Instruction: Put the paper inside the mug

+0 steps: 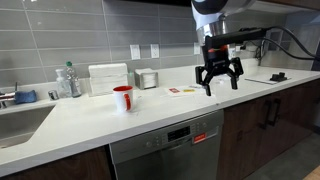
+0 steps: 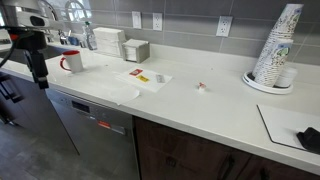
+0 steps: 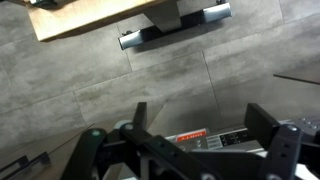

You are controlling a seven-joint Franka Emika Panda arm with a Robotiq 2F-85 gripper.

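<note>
The white mug (image 1: 123,98) with a red inside stands upright on the white counter (image 1: 90,125); it also shows in an exterior view (image 2: 72,61). A small white piece, probably the paper (image 2: 202,87), lies on the counter well apart from the mug. My gripper (image 1: 221,86) hangs open and empty out in front of the counter edge, away from both; it also shows in an exterior view (image 2: 41,80). In the wrist view the open fingers (image 3: 200,120) frame floor tiles and a dishwasher handle (image 3: 175,26). Neither mug nor paper shows there.
Flat red-and-white card pieces (image 2: 145,77) lie mid-counter. A silver tin (image 1: 148,78), a white box (image 1: 108,78), a bottle (image 1: 68,80) and a sink (image 1: 15,120) are at the back. Stacked white cups (image 2: 277,45) stand on a plate. The dishwasher (image 1: 165,145) is below.
</note>
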